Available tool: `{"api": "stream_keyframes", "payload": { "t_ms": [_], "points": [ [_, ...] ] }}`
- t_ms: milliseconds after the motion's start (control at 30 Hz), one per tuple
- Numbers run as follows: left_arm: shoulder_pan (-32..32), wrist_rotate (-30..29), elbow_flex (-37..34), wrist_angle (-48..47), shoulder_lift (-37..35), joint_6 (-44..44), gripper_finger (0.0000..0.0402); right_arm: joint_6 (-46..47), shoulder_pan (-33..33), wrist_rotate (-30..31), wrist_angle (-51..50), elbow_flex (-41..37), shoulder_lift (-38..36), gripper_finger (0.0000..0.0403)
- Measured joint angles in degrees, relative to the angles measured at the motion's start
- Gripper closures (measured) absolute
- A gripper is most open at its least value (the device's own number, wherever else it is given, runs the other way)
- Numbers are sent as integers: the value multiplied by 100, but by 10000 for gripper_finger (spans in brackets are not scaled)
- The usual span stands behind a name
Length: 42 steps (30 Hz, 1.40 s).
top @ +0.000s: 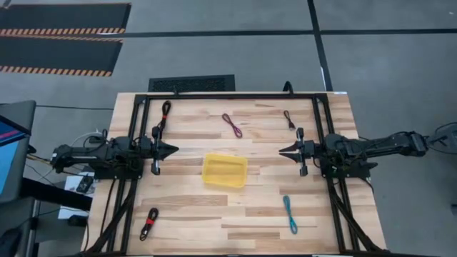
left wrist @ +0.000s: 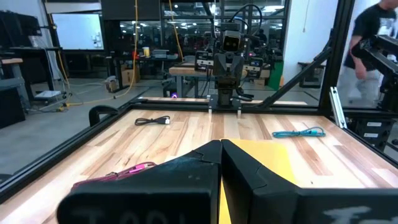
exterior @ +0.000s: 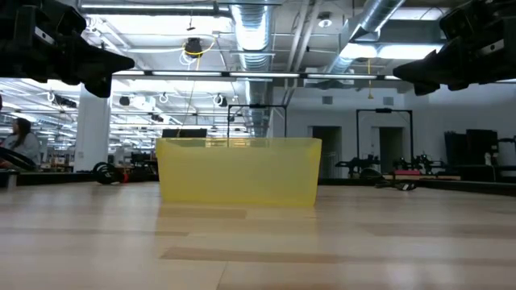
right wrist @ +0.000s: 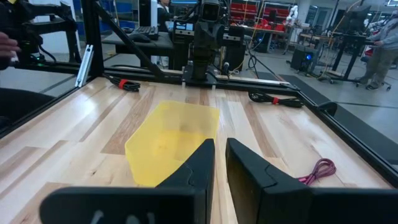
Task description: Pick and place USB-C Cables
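Observation:
A yellow tray (top: 225,171) (exterior: 238,169) sits flat at the table's middle. Five cable bundles lie flat on the wood. A black-and-red one (top: 165,114) is far left and another (top: 148,223) near left. The maroon one (top: 231,124) (left wrist: 124,171) and the dark brown one (top: 289,119) (left wrist: 152,121) lie beyond the tray. The teal one (top: 289,214) (left wrist: 298,132) is near right. My left gripper (top: 171,150) (left wrist: 221,144) hovers shut left of the tray. My right gripper (top: 283,150) (right wrist: 221,146) hovers slightly open right of it. The two point at each other and hold nothing.
A black metal frame (top: 228,96) runs along the table's far edge and down both sides beside the arms. Bare wood lies between the tray and each cable. People (right wrist: 379,43) move in the room beyond the table.

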Motion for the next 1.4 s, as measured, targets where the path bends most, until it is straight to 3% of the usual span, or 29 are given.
{"api": "stream_keyframes", "payload": {
  "t_ms": [833,1100,1400],
  "points": [
    [0,-20,0,306,0,-55,401,0,1,-1,-1,-2,0,336],
    [26,-1193,0,1792,0,223,401,2,2,0,-2,0,0,336],
    [26,-1575,135,2571,3,1130,401,2,1,-1,-2,-1,0,336]
  ]
}}
